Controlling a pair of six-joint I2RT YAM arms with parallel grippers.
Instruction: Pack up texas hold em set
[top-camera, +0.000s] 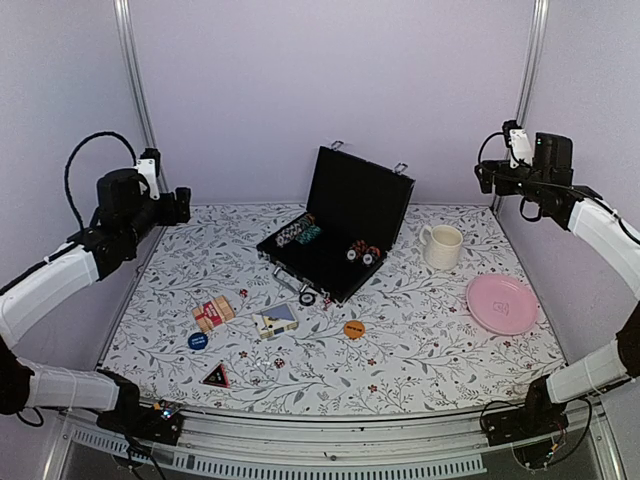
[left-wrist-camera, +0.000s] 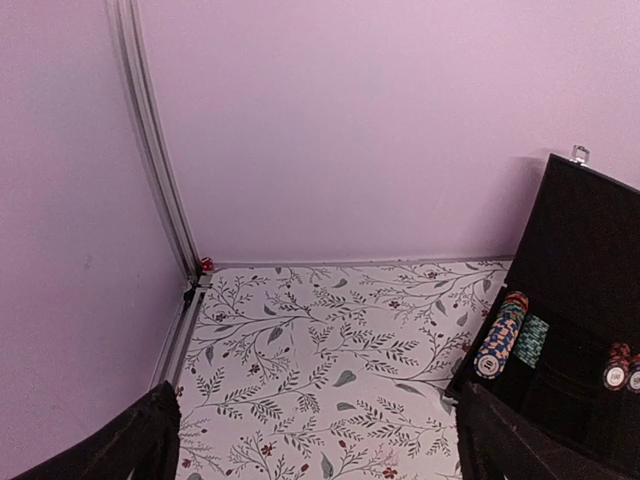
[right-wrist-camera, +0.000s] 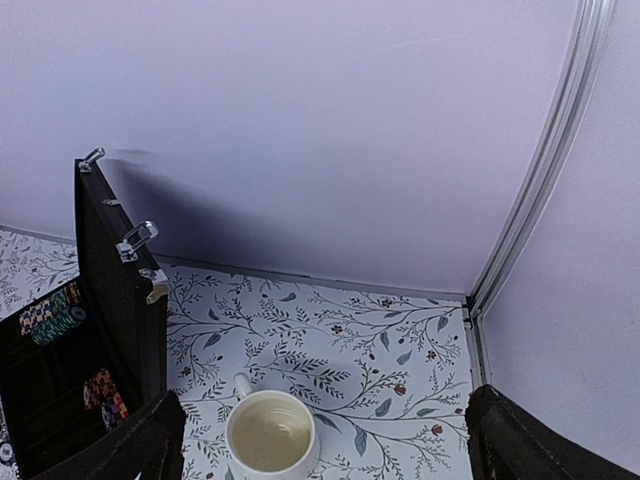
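Observation:
The black briefcase (top-camera: 352, 205) stands open at the middle back, lid upright. Striped poker chips (top-camera: 298, 233) lie in its tray, more at the left. On the table in front lie a red card deck (top-camera: 213, 313), a blue card deck (top-camera: 276, 320), a blue round button (top-camera: 198, 341), an orange round button (top-camera: 354, 328) and a triangle token (top-camera: 215, 376). My left gripper (top-camera: 183, 205) hangs high at the far left, open and empty (left-wrist-camera: 320, 460). My right gripper (top-camera: 482, 177) hangs high at the far right, open and empty (right-wrist-camera: 325, 455). The case (left-wrist-camera: 585, 300) and its chips (left-wrist-camera: 500, 335) show in the left wrist view.
A cream mug (top-camera: 442, 246) stands right of the case, below my right gripper (right-wrist-camera: 272, 432). A pink plate (top-camera: 502, 303) lies at the right. A small ring-shaped piece (top-camera: 307, 298) lies at the case's front edge. A small red thing (left-wrist-camera: 206, 264) sits in the far left corner.

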